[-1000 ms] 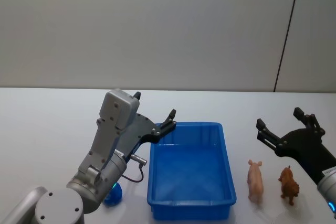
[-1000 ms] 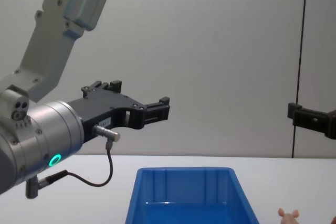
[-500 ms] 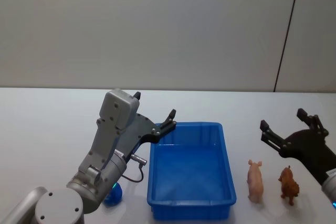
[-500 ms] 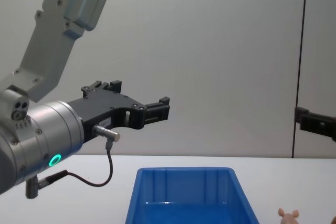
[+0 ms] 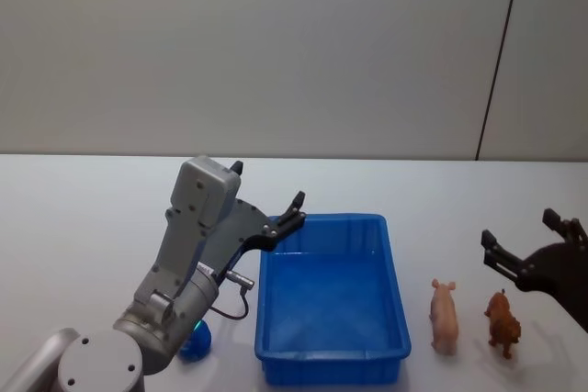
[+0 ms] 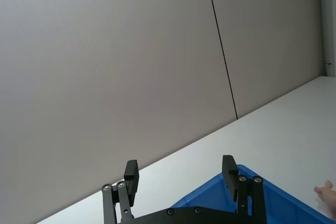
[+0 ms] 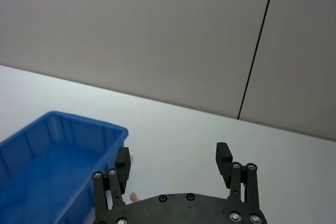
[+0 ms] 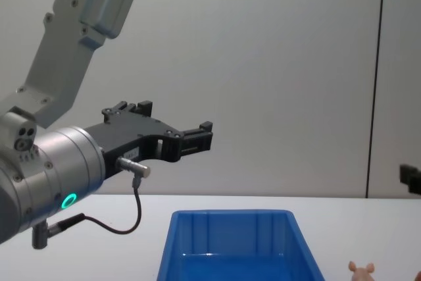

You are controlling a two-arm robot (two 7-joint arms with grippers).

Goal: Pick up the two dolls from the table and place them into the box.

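The blue box sits on the white table in the head view, and nothing shows inside it. Right of it stand the two dolls, a pale pink one and beside it a brown one. My right gripper hovers open just behind the brown doll, holding nothing. My left gripper is open above the box's far left corner. The right wrist view has the right gripper with the box beyond it. The chest view catches the left gripper, the box rim and the pink doll's ears.
A small blue object lies on the table left of the box, beside my left arm. A grey wall with a dark vertical seam stands behind the table. The left wrist view has the left gripper over the box.
My right gripper has drifted to the right, away from the box, and now sits behind the brown doll. The left arm, the box and both dolls have not moved.
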